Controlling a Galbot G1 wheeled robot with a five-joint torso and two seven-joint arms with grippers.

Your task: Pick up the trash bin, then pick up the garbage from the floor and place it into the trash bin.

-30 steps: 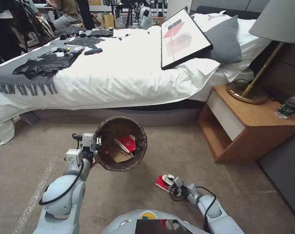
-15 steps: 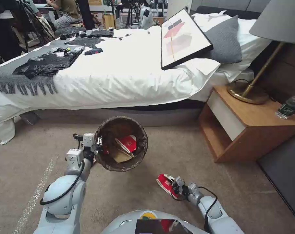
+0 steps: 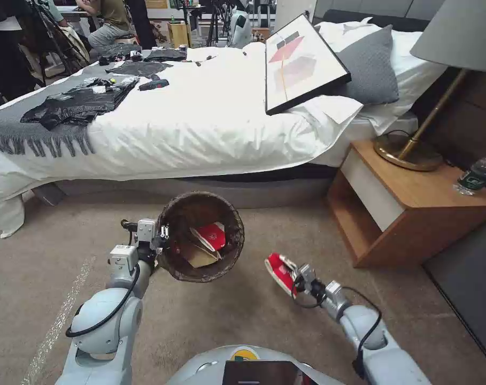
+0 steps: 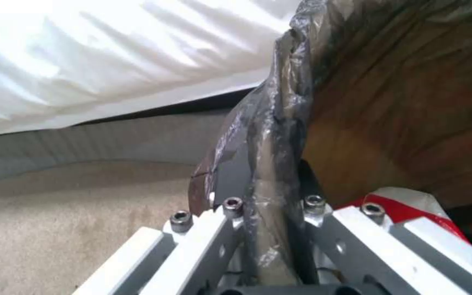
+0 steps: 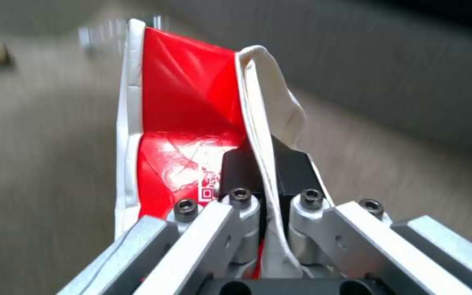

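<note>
Holding red carton (image 3: 213,236), trash bin (image 3: 200,206)

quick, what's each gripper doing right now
Left gripper: shut on the trash bin rim.
Right gripper: shut on the red-and-white carton, off the floor.

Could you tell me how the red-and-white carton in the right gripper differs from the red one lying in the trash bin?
The held carton hangs clear of the carpet, pinched in the right gripper; the binned carton rests on tan paper inside the trash bin, which the left gripper holds by its rim. Both are red and white.
</note>
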